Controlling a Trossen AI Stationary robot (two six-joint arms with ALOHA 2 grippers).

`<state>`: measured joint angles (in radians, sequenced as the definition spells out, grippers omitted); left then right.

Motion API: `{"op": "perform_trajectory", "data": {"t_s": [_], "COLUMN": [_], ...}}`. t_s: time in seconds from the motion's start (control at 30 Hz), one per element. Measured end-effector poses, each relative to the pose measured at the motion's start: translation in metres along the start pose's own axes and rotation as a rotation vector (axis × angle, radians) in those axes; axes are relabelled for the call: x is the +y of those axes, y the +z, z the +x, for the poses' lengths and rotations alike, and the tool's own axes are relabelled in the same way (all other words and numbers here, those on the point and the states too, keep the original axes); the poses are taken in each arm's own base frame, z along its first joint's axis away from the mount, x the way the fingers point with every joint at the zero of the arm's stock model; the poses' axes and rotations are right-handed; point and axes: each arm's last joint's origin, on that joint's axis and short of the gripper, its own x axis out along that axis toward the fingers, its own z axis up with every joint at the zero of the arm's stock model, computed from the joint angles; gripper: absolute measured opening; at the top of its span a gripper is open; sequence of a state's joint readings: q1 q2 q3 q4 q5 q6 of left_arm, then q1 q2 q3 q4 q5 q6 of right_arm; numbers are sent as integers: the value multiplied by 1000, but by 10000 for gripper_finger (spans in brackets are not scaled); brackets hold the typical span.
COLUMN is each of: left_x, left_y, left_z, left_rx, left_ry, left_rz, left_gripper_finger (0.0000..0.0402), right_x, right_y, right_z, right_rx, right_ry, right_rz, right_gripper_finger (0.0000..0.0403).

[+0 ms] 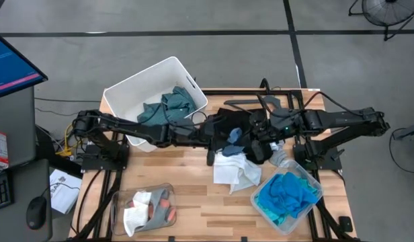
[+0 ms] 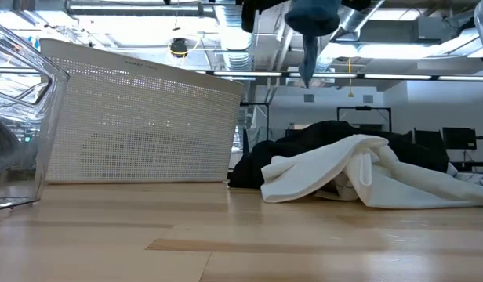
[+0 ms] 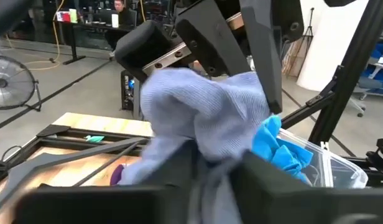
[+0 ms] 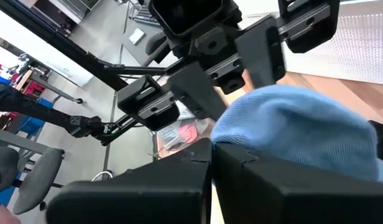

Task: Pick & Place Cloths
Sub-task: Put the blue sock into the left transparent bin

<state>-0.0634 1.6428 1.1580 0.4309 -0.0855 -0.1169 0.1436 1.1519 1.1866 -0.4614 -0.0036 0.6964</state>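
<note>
A pale blue-grey cloth (image 1: 234, 136) hangs in the air over the table's middle, between my two grippers; in the low view the cloth (image 2: 308, 31) dangles above the table. My left gripper (image 1: 224, 134) reaches in from the left and my right gripper (image 1: 251, 138) from the right, both shut on it. Below lie a black cloth (image 1: 228, 121) and a white cloth (image 1: 236, 169), both resting on the table. Dark teal-green cloths (image 1: 168, 106) lie in the white bin (image 1: 136, 84). My left gripper pinches the blue-grey cloth's bunched end (image 3: 207, 177) between its two fingers, coming level from the table's left. The cloth is lifted clear. My right gripper pinches the opposite bunched end (image 4: 285, 134), coming level from the table's right; its own fingers hide the exact place of contact.
A clear tub (image 1: 313, 204) of bright turquoise cloth (image 1: 286, 193) stands at the near right. A second clear tub (image 1: 117, 202) at the near left holds white, grey and orange cloths (image 1: 148, 207). A black hanger (image 1: 261, 102) lies by the far edge.
</note>
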Motion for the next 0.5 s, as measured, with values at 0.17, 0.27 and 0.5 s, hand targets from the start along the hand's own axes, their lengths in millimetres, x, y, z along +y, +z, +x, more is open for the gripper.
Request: {"op": "perform_trajectory", "data": {"t_s": [0.17, 0.27, 0.5], "left_x": [-8, -20, -49], "left_y": [9, 18, 49], "left_z": [0, -9, -74], "left_rx": [-35, -48, 135], "left_ry": [-35, -86, -170], "left_rz": [-26, -25, -46], "left_gripper_finger": [5, 1, 1], "right_x": [2, 6, 27], "right_y": [3, 6, 24], "right_z": [0, -10, -53], "right_rx": [-27, -58, -165], "right_ry": [23, 67, 180], "right_rz": [-15, -27, -130], "right_gripper_finger": [2, 12, 41]}}
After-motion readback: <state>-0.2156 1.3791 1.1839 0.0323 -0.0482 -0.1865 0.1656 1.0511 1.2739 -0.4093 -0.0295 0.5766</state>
